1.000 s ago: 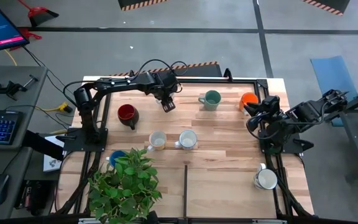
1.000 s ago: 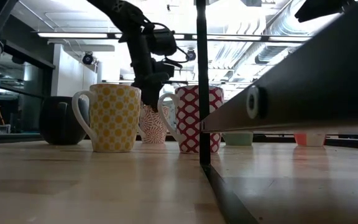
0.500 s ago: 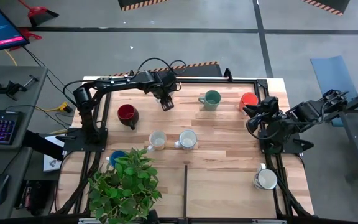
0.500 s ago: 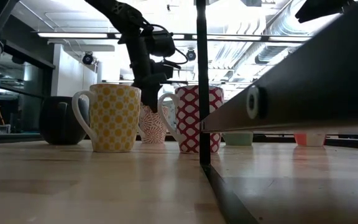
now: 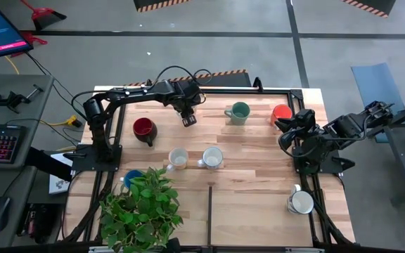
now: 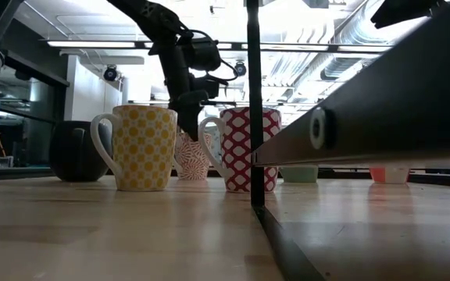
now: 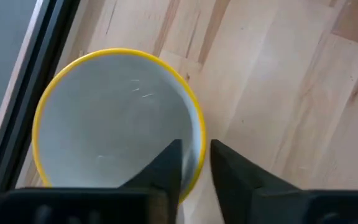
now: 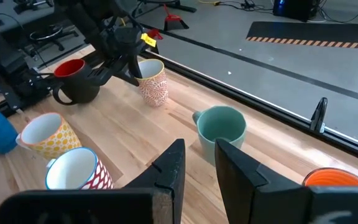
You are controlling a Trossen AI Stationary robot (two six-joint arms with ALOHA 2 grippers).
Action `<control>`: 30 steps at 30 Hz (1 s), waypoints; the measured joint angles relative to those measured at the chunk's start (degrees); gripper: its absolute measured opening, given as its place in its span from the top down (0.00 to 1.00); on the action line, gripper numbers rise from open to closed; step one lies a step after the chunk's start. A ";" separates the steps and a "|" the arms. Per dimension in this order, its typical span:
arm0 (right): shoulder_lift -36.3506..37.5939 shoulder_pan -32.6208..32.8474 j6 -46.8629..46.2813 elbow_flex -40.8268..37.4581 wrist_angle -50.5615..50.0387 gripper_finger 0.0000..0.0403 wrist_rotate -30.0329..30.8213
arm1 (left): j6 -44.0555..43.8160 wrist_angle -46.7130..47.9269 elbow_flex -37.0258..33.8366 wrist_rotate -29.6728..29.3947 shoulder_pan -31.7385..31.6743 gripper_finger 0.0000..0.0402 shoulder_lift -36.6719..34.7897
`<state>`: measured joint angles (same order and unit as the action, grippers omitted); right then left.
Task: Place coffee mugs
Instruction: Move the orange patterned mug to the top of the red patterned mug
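While left tool (image 7: 194,163) closes on its rim, yellow-rimmed mug (image 7: 104,112) sits empty.

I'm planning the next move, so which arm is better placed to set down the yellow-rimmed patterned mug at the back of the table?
The left. Its hand is already closing on the rim of the yellow-rimmed, red-patterned ceramic mug, while the right hand sits across the wooden table near the orange mug.

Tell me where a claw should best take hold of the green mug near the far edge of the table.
Probably the rim wall of the green mug, coming straight down from above: it stands upright with its mouth open, and nothing crowds it. One finger inside and one outside, on the side away from the handle, which points toward the left arm's side. The right claw is the closer one.
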<state>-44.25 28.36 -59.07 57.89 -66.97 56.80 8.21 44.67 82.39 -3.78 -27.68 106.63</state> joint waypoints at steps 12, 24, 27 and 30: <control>0.00 0.01 0.61 0.00 -0.01 0.82 0.02 | 0.00 -0.50 0.17 -0.81 0.34 0.99 -0.02; -0.02 0.01 0.63 0.00 -0.01 0.82 0.13 | 1.39 8.69 15.74 -1.00 7.18 1.00 -0.44; -0.02 0.00 0.62 0.00 0.01 0.82 0.17 | 1.44 9.83 18.63 -1.63 10.72 1.00 -0.46; 0.00 0.00 0.61 0.00 0.34 0.82 0.17 | 1.49 9.23 20.67 -2.86 14.25 1.00 -0.48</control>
<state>-44.25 28.36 -58.46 57.89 -66.63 56.97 9.69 53.90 103.06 -6.64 -13.42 106.15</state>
